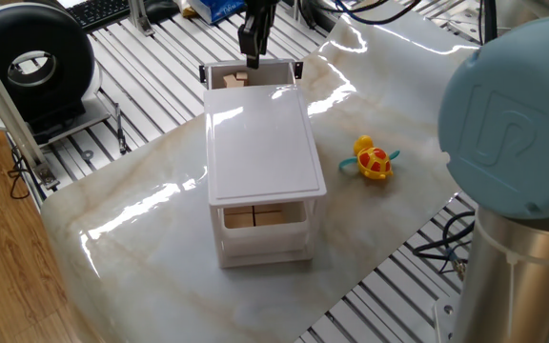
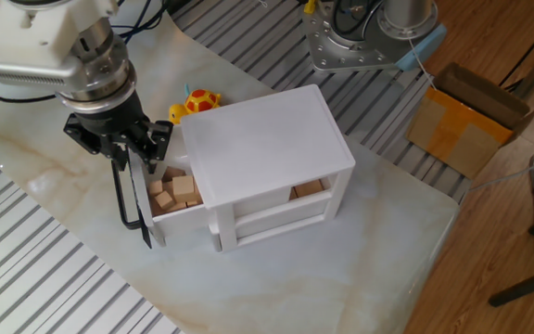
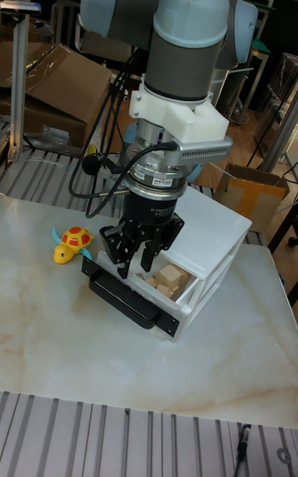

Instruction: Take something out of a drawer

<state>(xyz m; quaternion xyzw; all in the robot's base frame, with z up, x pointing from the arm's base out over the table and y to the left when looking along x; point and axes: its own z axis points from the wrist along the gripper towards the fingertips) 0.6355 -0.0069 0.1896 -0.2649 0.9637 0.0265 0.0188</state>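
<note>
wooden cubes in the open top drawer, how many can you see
4 at least in the drawer: two cubes side by side, two nearer its front; gripper and cabinet may hide more.

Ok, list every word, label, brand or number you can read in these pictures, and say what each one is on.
"UR" logo mark, embossed on the arm's blue joint cap.
Dark strip of print on the gripper mount: too small to read.
Blue box at the table's far edge: print blurred, unreadable.
Cabinet, wooden cubes, toy: no text.

One cabinet (image 2: 267, 148) with an open drawer — several cubes (image 2: 176, 191) — one toy (image 1: 373, 160).
</note>
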